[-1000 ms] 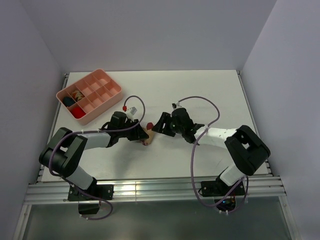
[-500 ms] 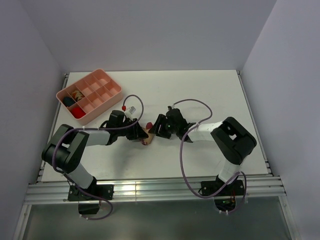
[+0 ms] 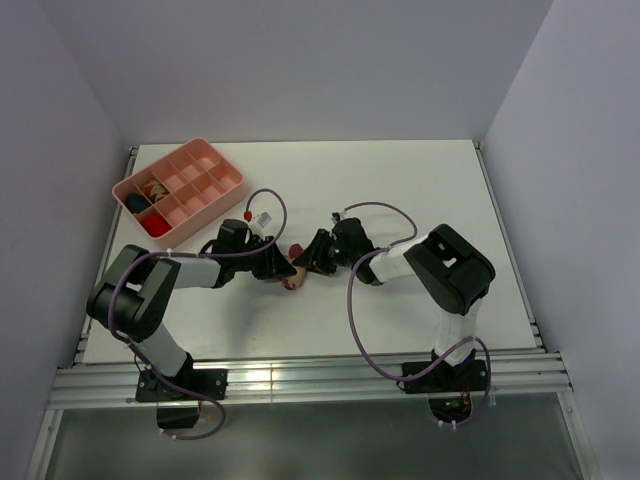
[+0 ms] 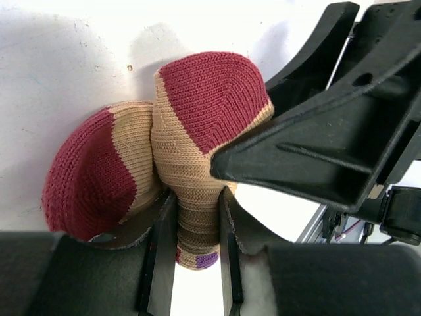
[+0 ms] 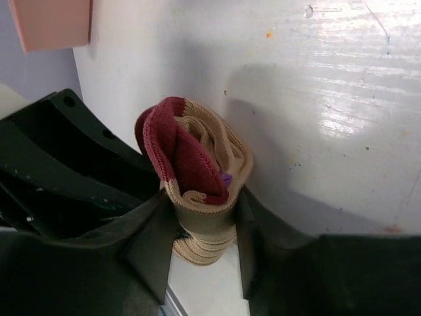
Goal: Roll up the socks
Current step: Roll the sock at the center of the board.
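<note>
The socks are a tan bundle with dark red toe and heel, lying mid-table between both arms. My left gripper comes in from the left and is shut on the socks; the tan folded part is pinched at my left gripper. My right gripper comes in from the right, and in its wrist view the rolled end of the socks stands between the fingers of my right gripper, both touching it. The right finger crosses the left wrist view.
A pink compartment tray stands at the back left, holding a dark bundle, a red bundle and a patterned one. Its corner shows in the right wrist view. White walls enclose the table.
My right gripper has slid left up to the socks and narrowed its jaws onto them. The left gripper has kept its hold in the same place.
</note>
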Available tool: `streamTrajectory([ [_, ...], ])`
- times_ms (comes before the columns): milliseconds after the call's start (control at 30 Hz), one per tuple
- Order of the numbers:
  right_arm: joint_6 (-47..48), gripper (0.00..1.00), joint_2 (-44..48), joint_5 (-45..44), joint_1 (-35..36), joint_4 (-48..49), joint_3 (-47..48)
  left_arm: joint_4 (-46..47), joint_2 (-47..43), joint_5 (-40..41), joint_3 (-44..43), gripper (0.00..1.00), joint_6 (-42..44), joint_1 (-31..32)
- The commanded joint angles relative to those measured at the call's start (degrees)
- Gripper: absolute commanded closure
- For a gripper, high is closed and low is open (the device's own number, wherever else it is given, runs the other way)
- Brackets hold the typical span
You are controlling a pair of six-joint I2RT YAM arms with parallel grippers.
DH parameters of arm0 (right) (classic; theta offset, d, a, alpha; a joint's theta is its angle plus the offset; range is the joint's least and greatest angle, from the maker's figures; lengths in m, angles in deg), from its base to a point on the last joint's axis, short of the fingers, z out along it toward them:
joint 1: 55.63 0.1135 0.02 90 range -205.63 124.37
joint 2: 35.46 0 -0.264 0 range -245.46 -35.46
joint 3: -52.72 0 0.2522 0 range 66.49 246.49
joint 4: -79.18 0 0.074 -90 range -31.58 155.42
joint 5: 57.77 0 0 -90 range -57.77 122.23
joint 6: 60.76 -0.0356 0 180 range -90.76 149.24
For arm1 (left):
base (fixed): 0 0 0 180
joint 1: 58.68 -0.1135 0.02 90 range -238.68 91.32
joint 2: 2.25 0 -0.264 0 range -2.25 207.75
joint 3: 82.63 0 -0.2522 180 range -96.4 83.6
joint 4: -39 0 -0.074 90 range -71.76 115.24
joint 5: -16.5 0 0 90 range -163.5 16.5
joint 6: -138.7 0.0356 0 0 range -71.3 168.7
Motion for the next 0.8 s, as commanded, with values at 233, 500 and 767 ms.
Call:
streamTrajectory([
  [233,5.8,1.00,1.8,-1.6,-0.1,-7.7,2.1,-11.8,-3.0,12.9,2.2,0.56,5.4,1.1],
  [500,9.3,1.00,4.3,-7.7,0.1,-20.8,7.1,-15.1,-20.4,35.5,2.0,0.21,9.9,8.8],
  [767,10.3,1.00,4.0,-9.6,0.4,-29.0,12.3,-4.5,-27.4,54.0,7.1,0.22,18.1,24.6],
])
